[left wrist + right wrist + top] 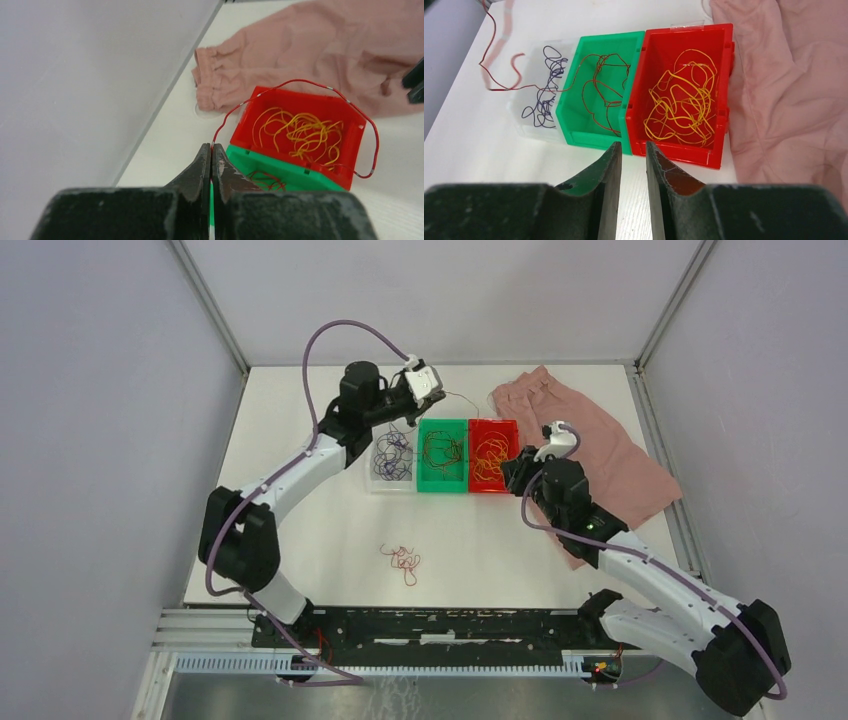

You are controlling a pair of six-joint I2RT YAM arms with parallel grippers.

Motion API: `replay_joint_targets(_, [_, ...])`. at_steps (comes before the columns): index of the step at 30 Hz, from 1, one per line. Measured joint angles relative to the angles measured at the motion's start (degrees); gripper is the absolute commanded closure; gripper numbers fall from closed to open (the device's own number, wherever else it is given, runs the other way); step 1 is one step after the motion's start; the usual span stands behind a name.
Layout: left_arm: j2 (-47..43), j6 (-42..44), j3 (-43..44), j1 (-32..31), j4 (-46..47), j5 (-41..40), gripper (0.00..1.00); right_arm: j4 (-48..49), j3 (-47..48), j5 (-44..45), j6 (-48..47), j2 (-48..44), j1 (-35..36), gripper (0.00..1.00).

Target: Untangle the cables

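Observation:
My left gripper [212, 148] is shut on a thin red cable [300, 81] that arcs up from the fingertips and over the red bin [295, 96]. In the top view the left gripper [437, 396] hangs behind the green bin [443, 486]. From the right wrist, the red cable [499, 88] trails out of the green bin [589, 140] over the clear bin [524, 131], which holds purple cables [546, 85]. Yellow cables [684, 105] fill the red bin [674, 152]. My right gripper [634, 145] stands open and empty over the right side of the red bin. A small tangle of cables [402, 562] lies on the table.
A pink cloth [600, 445] lies crumpled right of the red bin, touching it. The right arm [640, 570] reaches over its near corner. Grey walls enclose the table on the left, back and right.

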Motion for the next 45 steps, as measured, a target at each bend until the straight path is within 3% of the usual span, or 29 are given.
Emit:
replay_joint_targets(12, [8.2, 17.0, 3.2, -1.5, -18.9, -10.4, 0.97, 7.1, 3.0, -9.8, 3.2, 13.2, -3.4, 0.72])
replay_joint_targets(19, [11.1, 19.8, 8.5, -3.7, -24.1, -14.2, 0.97, 16.2, 7.5, -16.5, 6.4, 22.2, -3.7, 0.75])
replay_joint_targets(28, [16.0, 21.6, 22.8, -6.8, -34.6, -17.7, 0.97, 24.2, 9.3, -21.0, 10.8, 34.6, -4.5, 0.79])
replay_joint_targets(36, [18.9, 21.4, 30.4, -10.8, -43.2, -18.8, 0.97, 28.1, 7.1, -22.6, 12.6, 33.5, -7.2, 0.8])
replay_joint_targets(42, [19.9, 11.5, 32.4, -11.0, -40.3, -14.1, 0.97, 28.4, 1.5, -23.1, 13.3, 25.3, -9.9, 0.77])
replay_joint_targets(45, [19.9, 5.7, 34.3, -10.8, -37.6, -11.3, 0.97, 28.7, 0.7, -23.6, 13.5, 21.8, -10.3, 0.67])
